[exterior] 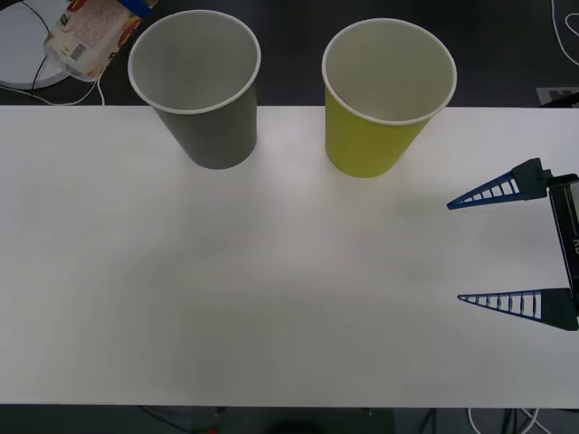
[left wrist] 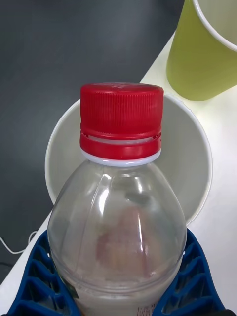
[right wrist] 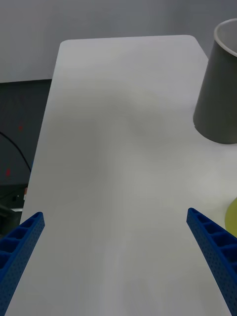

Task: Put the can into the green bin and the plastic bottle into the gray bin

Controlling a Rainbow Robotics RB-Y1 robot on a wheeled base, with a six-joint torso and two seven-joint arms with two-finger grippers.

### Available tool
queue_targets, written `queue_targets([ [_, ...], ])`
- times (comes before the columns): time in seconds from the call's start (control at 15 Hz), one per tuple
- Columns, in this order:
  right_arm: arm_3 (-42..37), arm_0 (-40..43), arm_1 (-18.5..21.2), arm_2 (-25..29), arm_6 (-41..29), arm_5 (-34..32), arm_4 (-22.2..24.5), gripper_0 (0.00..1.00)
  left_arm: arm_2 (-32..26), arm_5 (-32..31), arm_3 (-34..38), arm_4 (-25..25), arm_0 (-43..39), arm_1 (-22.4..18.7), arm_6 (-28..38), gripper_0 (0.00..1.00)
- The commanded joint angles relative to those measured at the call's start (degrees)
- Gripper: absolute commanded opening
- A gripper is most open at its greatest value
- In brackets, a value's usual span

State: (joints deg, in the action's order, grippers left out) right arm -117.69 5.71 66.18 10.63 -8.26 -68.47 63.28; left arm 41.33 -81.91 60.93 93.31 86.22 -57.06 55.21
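We count two bins on the white table (exterior: 271, 298), both upright and side by side near its far edge: one gray bin (exterior: 206, 108) and one green bin (exterior: 375, 127), close but not touching. There is one plastic bottle (left wrist: 118, 217), and it sits clamped in our left gripper (left wrist: 118, 281), whose two blue ribbed fingers (left wrist: 37, 281) press against its clear body from either side. The bottle's red cap (left wrist: 121, 121) points away from the gripper, and just beyond the cap lies the open white mouth of the gray bin (left wrist: 197, 168), so the bottle hangs over that bin's rim rather than inside it. Past the gray bin, farther from this gripper, stands the green bin (left wrist: 197, 59). In the front view the labelled lower end of the bottle (exterior: 90, 36) shows beside the gray bin, tilted, above the table's far edge. Our right gripper (exterior: 457, 250) hovers high over the table's right side with its two fingers spread wide and nothing between them; the same gripper (right wrist: 116, 219) looks along bare table (right wrist: 113, 148). Ahead of it and off to one side is the gray bin (right wrist: 217, 98), and nearer, just beside one finger, a sliver of the green bin (right wrist: 232, 217).
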Motion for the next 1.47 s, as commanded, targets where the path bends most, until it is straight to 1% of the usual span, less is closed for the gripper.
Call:
queue_targets([
  [0.07,0.0,0.0,0.0,0.0,0.0,0.0,0.0,1.00,8.0,0.0,-3.6,-0.9,6.2,1.8,-0.1,0.00],
  [0.2,0.0,0.0,0.0,0.0,0.0,0.0,0.0,1.00,10.2,-0.6,-6.9,-1.3,8.5,3.9,-0.2,0.00],
  [0.47,0.0,0.0,0.0,0.0,0.0,0.0,0.0,1.00,10.2,-2.8,-12.6,-0.8,11.0,7.5,-0.6,0.00],
  [0.73,0.0,0.0,0.0,0.0,0.0,0.0,0.0,1.00,10.2,-3.1,-16.8,0.1,12.6,10.2,-0.7,0.00],
  [0.93,0.0,0.0,0.0,0.0,0.0,0.0,0.0,1.00,10.2,-3.1,-19.2,0.8,13.2,11.7,0.1,0.00],
  [1.07,0.0,0.0,0.0,0.0,0.0,0.0,0.0,1.00,10.2,-1.8,-20.1,1.0,13.6,12.4,0.5,0.00],
  [1.47,0.0,0.0,0.0,0.0,0.0,0.0,0.0,1.00,10.2,0.6,-20.5,1.3,13.6,13.4,0.8,0.00],
])
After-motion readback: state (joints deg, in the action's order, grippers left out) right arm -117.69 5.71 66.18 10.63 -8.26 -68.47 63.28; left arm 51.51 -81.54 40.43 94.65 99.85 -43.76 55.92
